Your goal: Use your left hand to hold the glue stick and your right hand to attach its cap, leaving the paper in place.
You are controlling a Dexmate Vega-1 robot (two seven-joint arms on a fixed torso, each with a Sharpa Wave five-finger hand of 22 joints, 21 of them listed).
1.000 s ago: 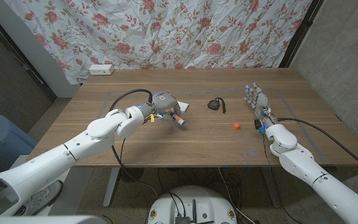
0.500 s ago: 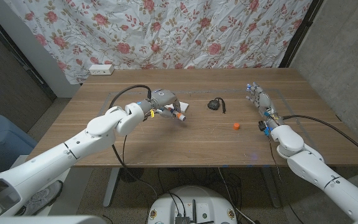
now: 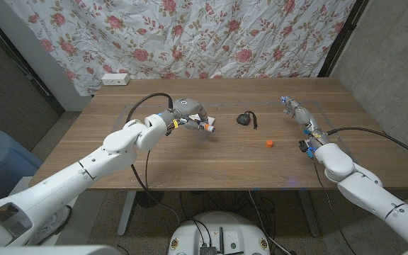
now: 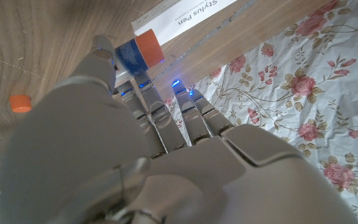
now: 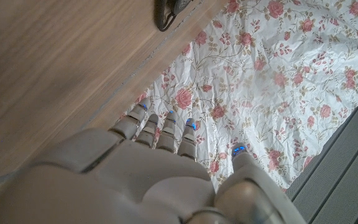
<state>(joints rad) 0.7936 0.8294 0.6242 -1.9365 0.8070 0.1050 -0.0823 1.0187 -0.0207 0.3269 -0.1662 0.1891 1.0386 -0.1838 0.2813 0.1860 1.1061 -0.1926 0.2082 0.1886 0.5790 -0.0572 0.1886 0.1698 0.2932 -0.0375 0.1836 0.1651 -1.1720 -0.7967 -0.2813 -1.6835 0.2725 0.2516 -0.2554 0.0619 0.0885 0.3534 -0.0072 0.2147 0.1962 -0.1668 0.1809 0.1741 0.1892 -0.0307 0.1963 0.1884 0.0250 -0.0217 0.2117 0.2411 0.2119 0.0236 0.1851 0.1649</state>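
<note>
My left hand (image 3: pixel 188 112) is over the table's middle left and grips the glue stick (image 3: pixel 204 128), whose orange-tipped end pokes out toward the right. In the left wrist view the blue stick with its orange end (image 4: pixel 139 51) shows past the fingers (image 4: pixel 166 112). The small orange cap (image 3: pixel 268 143) lies alone on the wood right of centre, also seen as an orange cap (image 4: pixel 19 102) in the left wrist view. My right hand (image 3: pixel 297 113) is at the far right, beyond the cap, holding nothing, its fingers (image 5: pixel 160 127) stretched out. A white slip labelled "Stylus Pen" (image 4: pixel 185 12) lies just beyond the stick.
A black coiled object (image 3: pixel 245 118) lies between the two hands, behind the cap, and shows again as a black object (image 5: pixel 169 9) in the right wrist view. A white power strip (image 3: pixel 115 78) sits at the table's back left edge. A floral curtain hangs behind.
My left hand has lifted the glue stick and carried it a little back and right. My right arm has drifted right, away from the cap.
</note>
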